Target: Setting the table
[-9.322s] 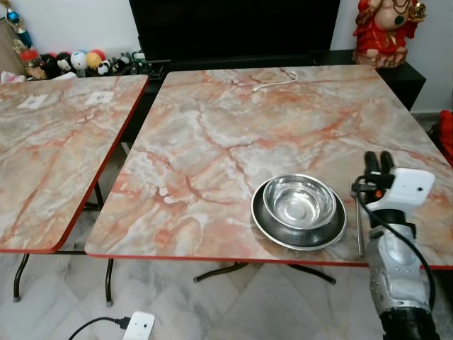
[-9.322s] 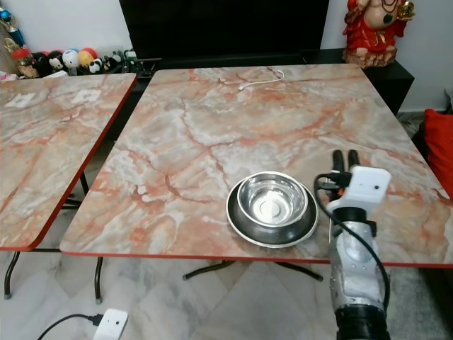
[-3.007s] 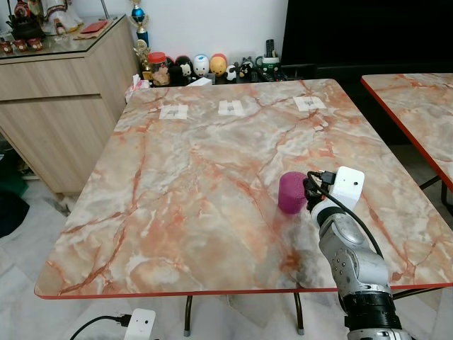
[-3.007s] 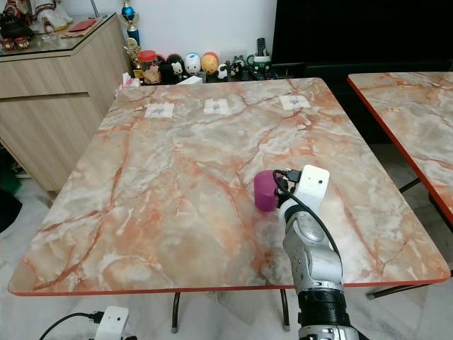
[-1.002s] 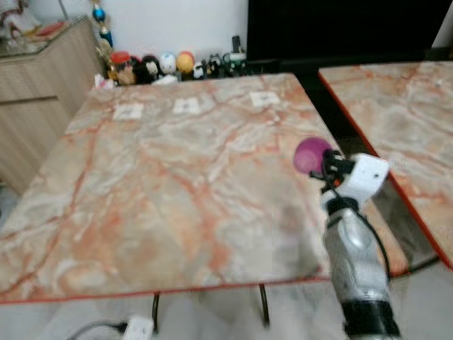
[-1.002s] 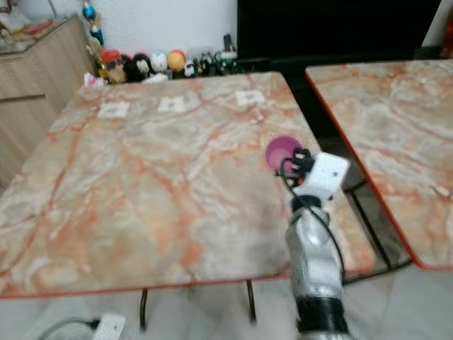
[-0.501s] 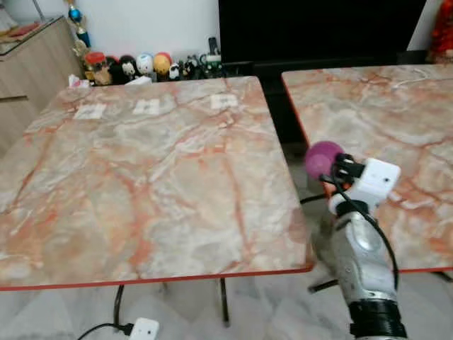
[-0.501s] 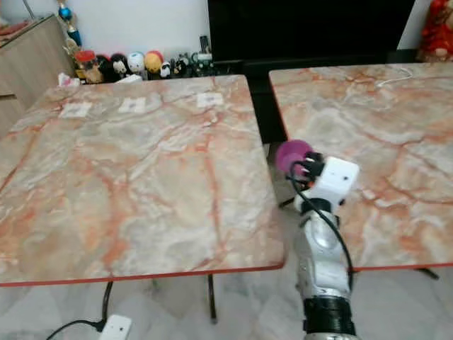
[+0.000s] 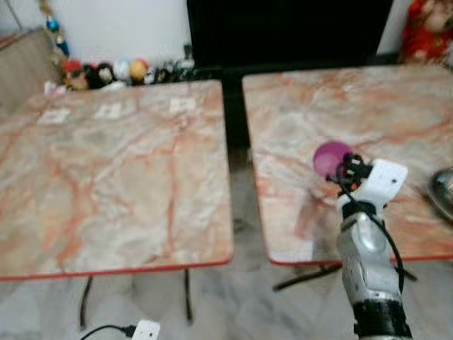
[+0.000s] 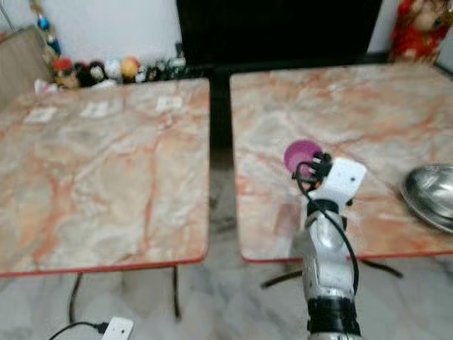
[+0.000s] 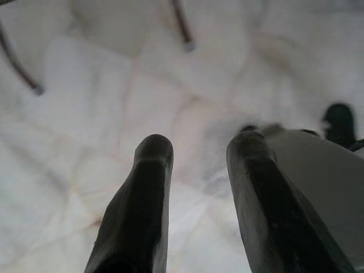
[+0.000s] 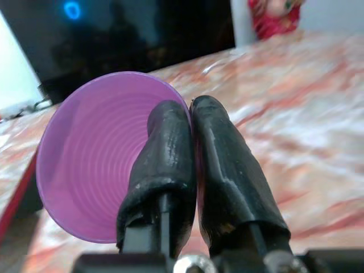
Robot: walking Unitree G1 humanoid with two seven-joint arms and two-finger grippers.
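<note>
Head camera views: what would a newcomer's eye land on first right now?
The purple cup, gripped by its rim in the right pincer, one finger inside and one outside, held above the near part of the right-hand marble table. Next, the steel dish near that table's front edge, and the dark gap between it and the left-hand table. The left pincer hangs open over the pale floor.

Silver arm [image 9: 366,265], white wrist block [image 9: 383,181], black cable [image 10: 341,241], black pincer [image 12: 190,122]
</note>
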